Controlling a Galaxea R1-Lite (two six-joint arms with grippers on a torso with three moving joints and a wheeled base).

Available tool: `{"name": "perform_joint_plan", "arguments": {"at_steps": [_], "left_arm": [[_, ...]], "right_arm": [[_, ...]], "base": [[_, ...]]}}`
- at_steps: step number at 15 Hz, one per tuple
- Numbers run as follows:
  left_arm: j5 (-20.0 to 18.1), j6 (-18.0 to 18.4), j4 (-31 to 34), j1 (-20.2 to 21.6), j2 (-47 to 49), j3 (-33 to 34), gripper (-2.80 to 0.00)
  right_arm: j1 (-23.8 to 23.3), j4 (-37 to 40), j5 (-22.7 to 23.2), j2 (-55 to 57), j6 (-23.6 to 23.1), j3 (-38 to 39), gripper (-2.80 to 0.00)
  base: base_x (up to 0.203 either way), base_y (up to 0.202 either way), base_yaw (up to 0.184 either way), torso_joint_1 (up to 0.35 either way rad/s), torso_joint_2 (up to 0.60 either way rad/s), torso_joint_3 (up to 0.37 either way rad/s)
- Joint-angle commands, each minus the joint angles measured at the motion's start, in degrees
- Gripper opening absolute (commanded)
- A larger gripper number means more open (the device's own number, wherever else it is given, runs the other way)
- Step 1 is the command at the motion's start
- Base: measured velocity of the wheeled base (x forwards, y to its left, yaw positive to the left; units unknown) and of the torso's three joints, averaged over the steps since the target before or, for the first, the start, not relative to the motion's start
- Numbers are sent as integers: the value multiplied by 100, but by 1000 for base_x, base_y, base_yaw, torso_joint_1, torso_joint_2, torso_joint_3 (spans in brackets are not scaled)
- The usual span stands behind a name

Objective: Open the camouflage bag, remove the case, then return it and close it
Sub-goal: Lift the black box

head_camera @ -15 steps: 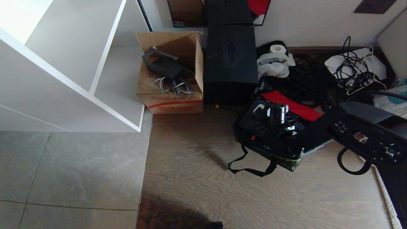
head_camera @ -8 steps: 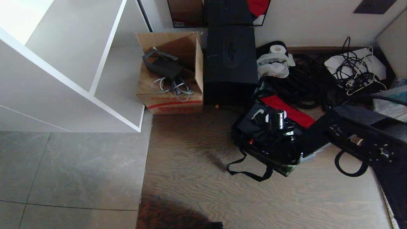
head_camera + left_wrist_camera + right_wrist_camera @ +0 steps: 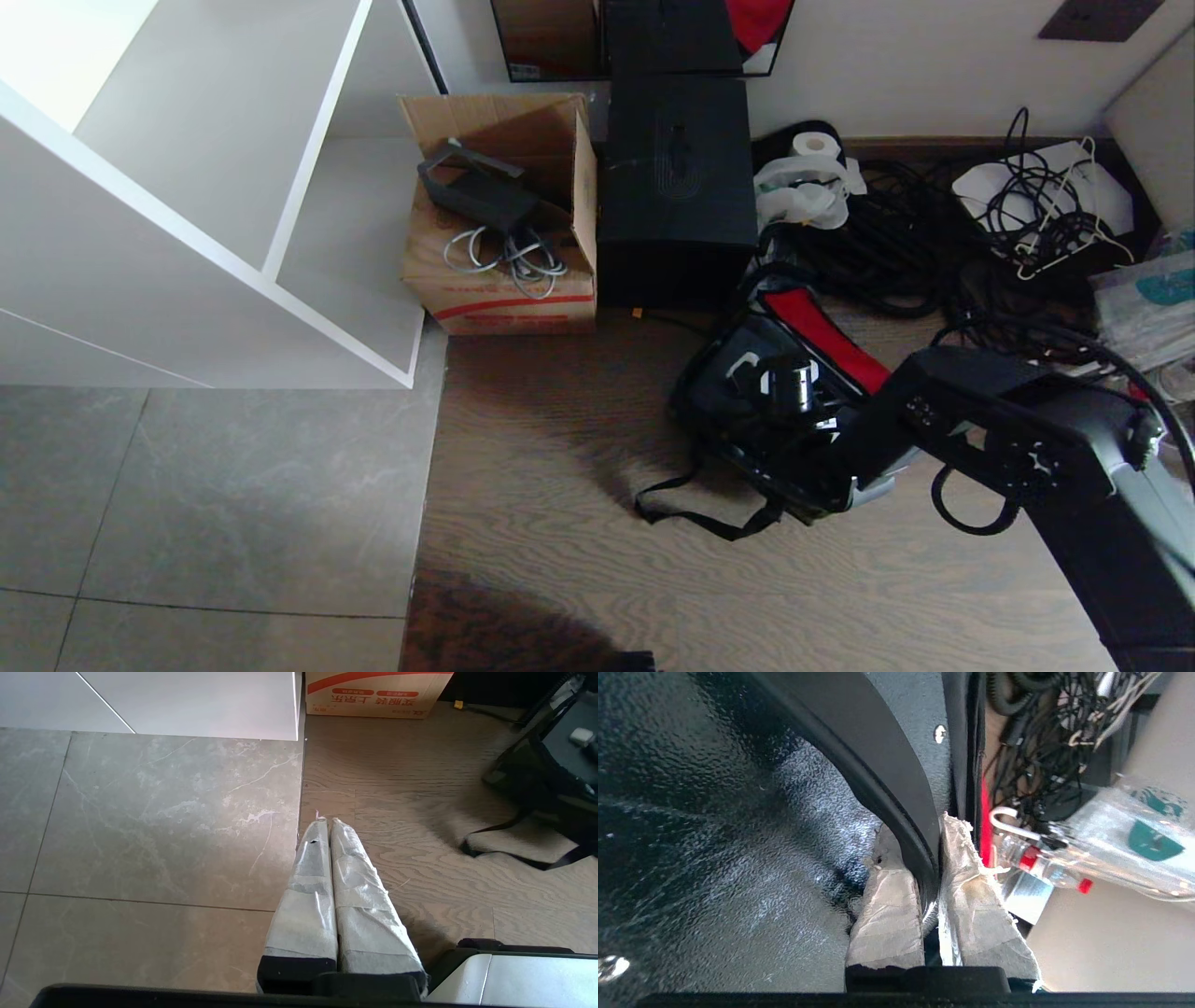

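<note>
Case (image 3: 747,401): one, strap handle (image 3: 896,788) clamped in right gripper (image 3: 920,858) jaws.

A white shelf (image 3: 187,187) fills the upper left. Grey floor tiles (image 3: 205,523) lie lower left, brown wood floor (image 3: 579,523) in the middle, a pale wall (image 3: 915,65) on top.

Wood floor (image 3: 579,560) bearing camouflage bag (image 3: 747,439), cardboard carton (image 3: 504,299), black box (image 3: 677,187), tangled cables (image 3: 896,243); grey tiles (image 3: 205,523) adjoin.

right gripper (image 3: 920,858) clamped tight, left gripper (image 3: 325,823) closed, idle
</note>
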Motion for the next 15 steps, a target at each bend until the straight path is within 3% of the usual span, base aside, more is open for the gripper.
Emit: {"name": "perform_joint_plan", "arguments": {"at_steps": [1,6,15], "left_arm": [[0,1,-1,0,-2,2,-280],[0,1,-1,0,-2,2,-280],[0,1,-1,0,-2,2,-280]], "right_arm": [[-2,-44,4,227,-81,-65,-280],[1,-216,25,315,-906,-38,-280],[84,-139,33,-710,-950,379,-280]], "base": [[0,0,0,0,0,0],[0,0,0,0,0,0],[0,0,0,0,0,0]]}}
